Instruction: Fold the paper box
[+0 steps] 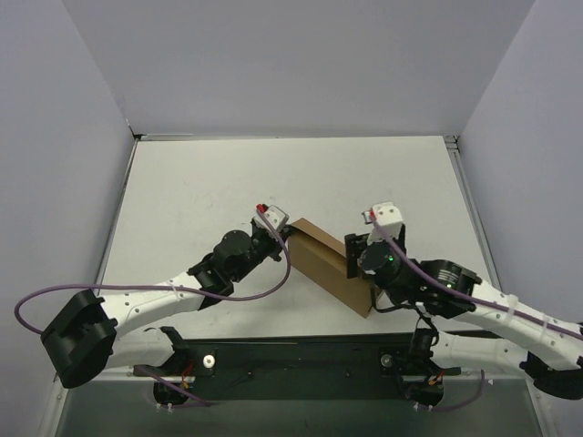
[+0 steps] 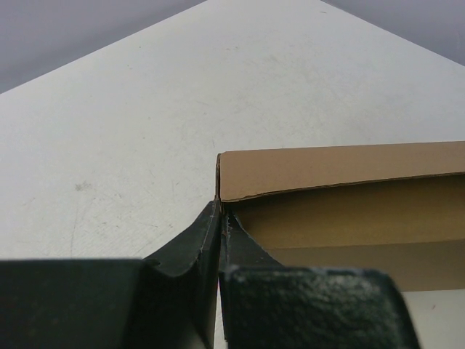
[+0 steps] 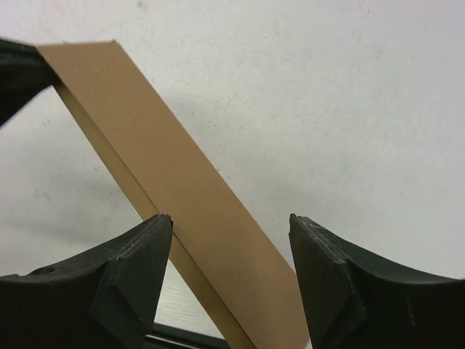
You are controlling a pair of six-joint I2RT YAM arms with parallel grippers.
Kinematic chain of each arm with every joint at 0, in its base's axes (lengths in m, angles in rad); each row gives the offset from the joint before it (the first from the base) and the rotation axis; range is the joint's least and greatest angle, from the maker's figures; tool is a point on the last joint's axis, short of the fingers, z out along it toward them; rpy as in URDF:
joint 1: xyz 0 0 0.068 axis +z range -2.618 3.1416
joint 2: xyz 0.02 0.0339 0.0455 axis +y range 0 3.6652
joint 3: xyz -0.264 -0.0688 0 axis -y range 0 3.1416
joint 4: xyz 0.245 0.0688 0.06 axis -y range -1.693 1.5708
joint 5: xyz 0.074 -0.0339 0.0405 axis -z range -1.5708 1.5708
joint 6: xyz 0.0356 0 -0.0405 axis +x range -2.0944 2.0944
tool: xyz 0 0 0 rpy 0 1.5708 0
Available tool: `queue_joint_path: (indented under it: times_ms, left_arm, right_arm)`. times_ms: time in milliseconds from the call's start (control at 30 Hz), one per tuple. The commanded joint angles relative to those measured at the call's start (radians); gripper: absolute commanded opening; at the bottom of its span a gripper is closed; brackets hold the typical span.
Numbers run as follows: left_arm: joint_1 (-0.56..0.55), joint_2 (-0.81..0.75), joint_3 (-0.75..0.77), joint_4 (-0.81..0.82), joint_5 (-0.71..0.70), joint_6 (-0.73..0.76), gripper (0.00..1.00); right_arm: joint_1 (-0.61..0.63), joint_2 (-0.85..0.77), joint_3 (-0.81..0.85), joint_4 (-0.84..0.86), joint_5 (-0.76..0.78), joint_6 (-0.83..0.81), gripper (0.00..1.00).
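Observation:
The paper box [image 1: 321,266] is a brown cardboard shallow box held slantwise above the white table between the two arms. My left gripper [image 1: 283,235] is shut on the box's far left corner. In the left wrist view its fingertips [image 2: 219,211] meet on the thin end wall of the box [image 2: 341,171]. My right gripper [image 1: 355,257] is open and hovers over the box's right part. In the right wrist view its gripper [image 3: 229,227] straddles the box's long brown panel [image 3: 167,174] without touching it. The left gripper shows dark at that view's top left [image 3: 14,73].
The white table [image 1: 209,182] is bounded by grey walls at the back and on both sides. A black mounting rail [image 1: 301,357] with the arm bases runs along the near edge. Purple cables [image 1: 36,300] loop by both arms.

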Motion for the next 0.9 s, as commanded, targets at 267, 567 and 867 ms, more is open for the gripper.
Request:
queue_joint_path:
  times_ms: [267, 567, 867]
  left_arm:
    - [-0.015, 0.076, -0.015, -0.262, -0.067, 0.029, 0.00]
    - [-0.020, 0.083, -0.003, -0.269, -0.069, 0.034, 0.00]
    - [-0.027, 0.094, 0.009, -0.277, -0.069, 0.037, 0.00]
  right_arm:
    - [-0.427, -0.234, -0.051, -0.140, -0.384, 0.306, 0.64]
    - [-0.634, -0.418, -0.170, -0.224, -0.648, 0.505, 0.58]
    - [-0.634, -0.483, -0.165, -0.249, -0.648, 0.611, 0.54]
